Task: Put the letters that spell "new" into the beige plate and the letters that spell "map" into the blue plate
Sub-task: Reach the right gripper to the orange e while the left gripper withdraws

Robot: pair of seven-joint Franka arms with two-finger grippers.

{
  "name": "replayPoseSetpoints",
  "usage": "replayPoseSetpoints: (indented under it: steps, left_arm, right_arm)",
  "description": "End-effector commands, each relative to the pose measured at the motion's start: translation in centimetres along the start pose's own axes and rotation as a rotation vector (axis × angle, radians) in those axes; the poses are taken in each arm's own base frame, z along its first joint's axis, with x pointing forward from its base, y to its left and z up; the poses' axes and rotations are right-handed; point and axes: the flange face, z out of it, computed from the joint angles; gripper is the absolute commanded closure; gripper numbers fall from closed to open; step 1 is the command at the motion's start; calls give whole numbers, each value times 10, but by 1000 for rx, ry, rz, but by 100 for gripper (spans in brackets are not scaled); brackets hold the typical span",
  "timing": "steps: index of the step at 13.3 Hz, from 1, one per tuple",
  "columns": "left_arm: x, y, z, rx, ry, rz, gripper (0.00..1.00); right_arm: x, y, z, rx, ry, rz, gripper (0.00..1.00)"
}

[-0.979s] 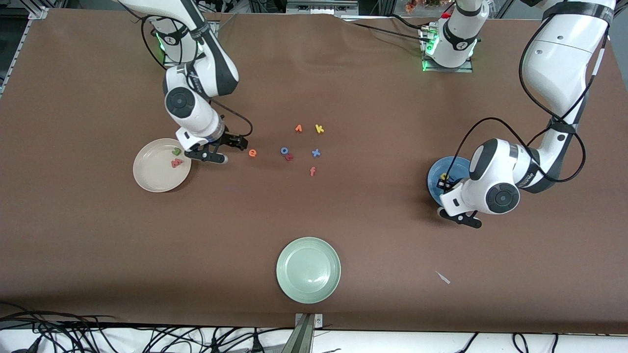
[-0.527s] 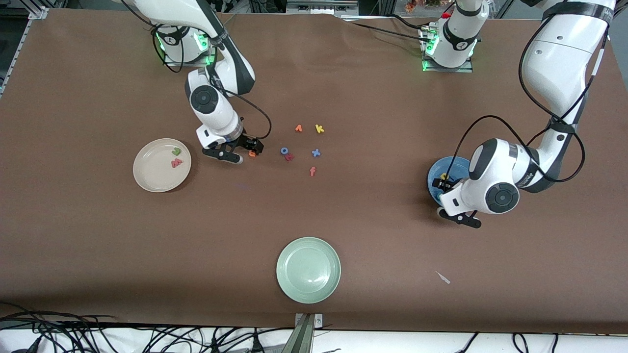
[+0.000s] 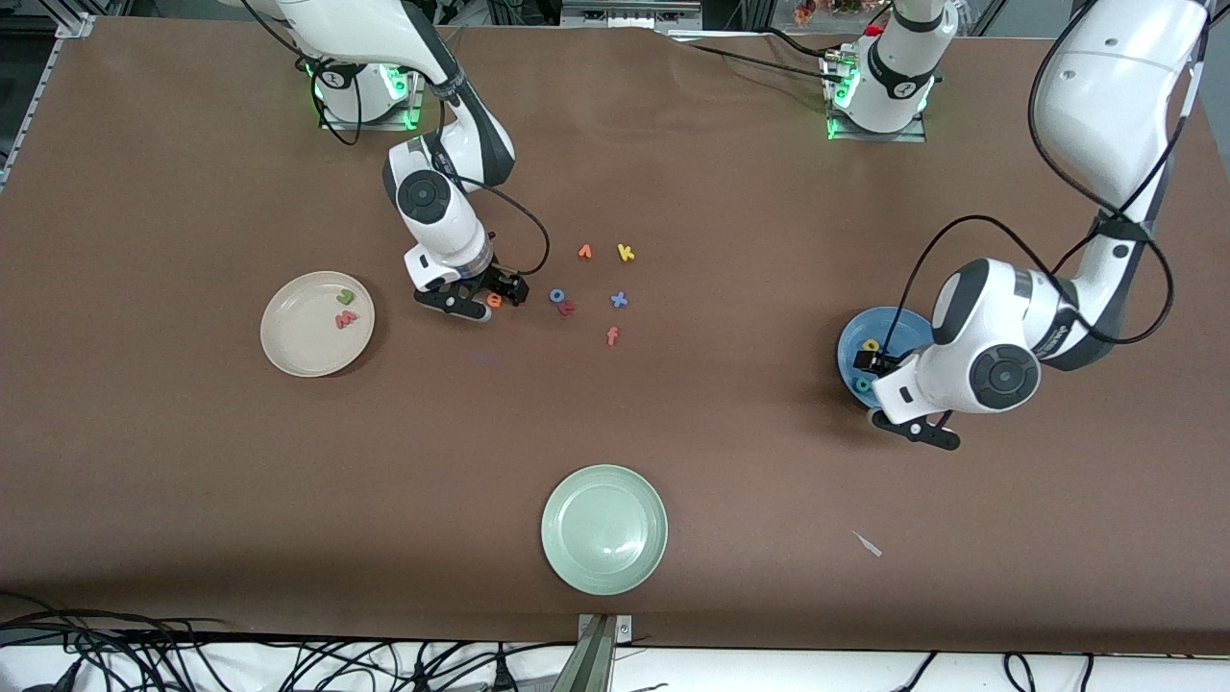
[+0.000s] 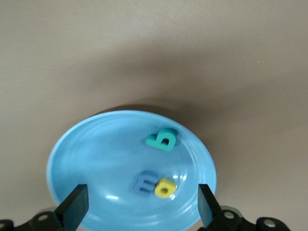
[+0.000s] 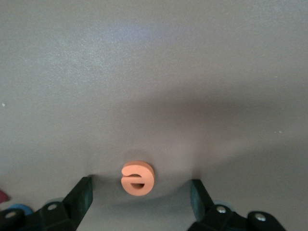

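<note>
The right hand (image 3: 483, 304) is sitting low over the orange e (image 5: 137, 178), its fingers spread wide with the letter lying on the surface (image 3: 673, 413) squarely between them and touching neither. That is the relation the coming move turns on: in the right wrist view the e is centred in the gap, so it looks as if a straight close would catch it with no sideways correction. The letter is roughly round, with no long axis to favour. The right arm is plainly the one for it; the left arm is well apart, at the other end of the surface.

From the e, in the front view, the beige plate (image 3: 298, 351) is lying at about 8 o'clock, toward the right arm's end. The green n (image 3: 344, 298) and the pinkish-red w (image 3: 346, 320) are already lying in it, so the e seems to be the last letter wanted there.

The left hand (image 3: 898, 399) is hanging over the blue plate (image 4: 91, 159), fingers wide and holding nothing. The light blue m (image 4: 144, 183), the yellow a (image 4: 164, 187) and the teal p (image 4: 162, 140) are all lying in that plate, the m and a touching, the p just apart, so that word appears finished.

The stray letters (image 3: 596, 288) are lying at about 3 o'clock from the e, and the pale green plate (image 3: 603, 529) is sitting nearest the front camera.
</note>
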Motion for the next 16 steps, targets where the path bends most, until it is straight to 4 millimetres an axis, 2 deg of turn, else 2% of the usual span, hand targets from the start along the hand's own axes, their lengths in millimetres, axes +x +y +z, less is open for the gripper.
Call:
replayPoseSetpoints:
  steps: [1,3,5,7,8,11,12,16]
  left_arm:
    - [-21,0,-57,53,40,6,0]
    - [-36,2,-103,86,85,-5,0]
    - [-54,10,-149,115,126,-10,0]
    - [-70,19,-189,132,109,-13,0]
    - [-76,24,-215,131,114,-14,0]
    - [-93,20,-273,129,150,-41,0]
    - [-95,17,-284,129,173,-49,0]
    - [-95,15,-281,121,162,-51,0]
  right_arm:
    - [3,-4,-1,10,8,9,20]
    - [3,-4,-1,10,7,12,30]
    - [3,-4,0,9,7,14,44]
    - [5,-3,0,10,6,20,53]
    - [6,-2,0,11,7,21,56]
    - [7,-1,0,11,8,24,59]
    - [8,-1,-1,12,9,24,60]
    - [8,-1,-1,11,8,22,73]
